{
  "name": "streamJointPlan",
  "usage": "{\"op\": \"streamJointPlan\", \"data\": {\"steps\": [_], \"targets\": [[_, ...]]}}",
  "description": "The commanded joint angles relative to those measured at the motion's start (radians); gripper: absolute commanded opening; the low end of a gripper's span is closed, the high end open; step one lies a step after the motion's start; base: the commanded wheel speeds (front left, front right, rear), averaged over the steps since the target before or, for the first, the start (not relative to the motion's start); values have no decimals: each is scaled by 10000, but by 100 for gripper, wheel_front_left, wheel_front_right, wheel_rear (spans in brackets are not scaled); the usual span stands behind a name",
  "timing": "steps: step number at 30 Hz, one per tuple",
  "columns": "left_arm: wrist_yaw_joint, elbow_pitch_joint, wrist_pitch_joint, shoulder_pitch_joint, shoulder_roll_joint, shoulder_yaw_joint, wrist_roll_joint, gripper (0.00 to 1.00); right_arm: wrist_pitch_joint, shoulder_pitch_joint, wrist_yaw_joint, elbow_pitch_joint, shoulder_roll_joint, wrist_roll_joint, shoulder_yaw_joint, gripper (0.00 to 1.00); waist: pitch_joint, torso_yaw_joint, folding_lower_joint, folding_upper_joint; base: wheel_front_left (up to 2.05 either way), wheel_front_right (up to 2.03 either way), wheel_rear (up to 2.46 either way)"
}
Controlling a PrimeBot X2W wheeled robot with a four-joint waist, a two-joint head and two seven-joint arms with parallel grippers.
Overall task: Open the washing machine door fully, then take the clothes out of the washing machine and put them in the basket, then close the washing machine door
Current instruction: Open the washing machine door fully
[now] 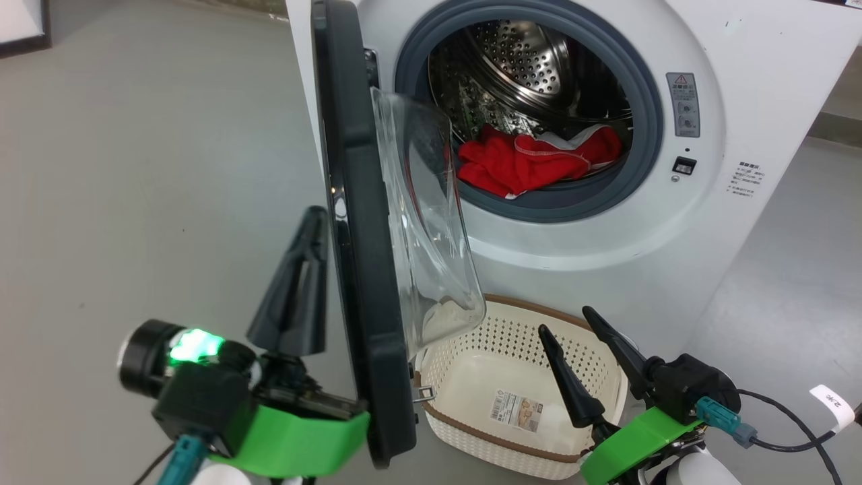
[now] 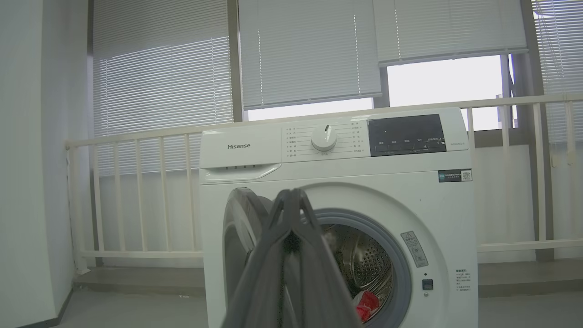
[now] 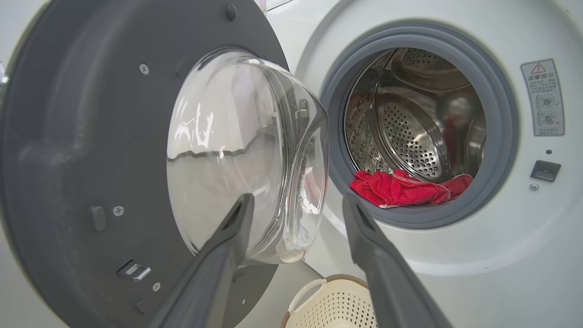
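Floor (image 1: 135, 168) spreads grey left of the washing machine door (image 1: 357, 269). Left end effector (image 1: 313, 219) is closed, right end effector (image 1: 564, 320) spread wide.

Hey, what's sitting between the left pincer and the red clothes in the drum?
In the head view, the open washing machine door, seen edge-on, stands between the left pincer and the red clothes.
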Motion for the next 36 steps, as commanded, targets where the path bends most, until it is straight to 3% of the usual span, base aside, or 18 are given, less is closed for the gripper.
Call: {"op": "streamJointPlan", "data": {"steps": [1,9,17,28,36], "targets": [[-95,-357,89,-404,44,167,50,0,-64,-185,35,-219,49,-58,171,100,11,-26,0,0,0,0,0],[-352,-758,1105,-48,-151,-1167,-553,0,-64,-302,35,-225,49,-123,116,100,213,-157,0,0,0,0,0],[-379,132,1746,182,-216,-1919,-1057,0,-64,-448,35,-233,49,-164,70,100,451,-222,0,0,0,0,0],[-4,1143,1752,434,-237,-2069,-1214,0,-65,-530,35,-208,49,-89,-41,100,565,-288,0,0,0,0,0],[259,1473,1833,769,59,-1795,-1294,0,-65,-525,35,-185,49,-70,-40,100,535,-179,0,0,0,0,0]]}}
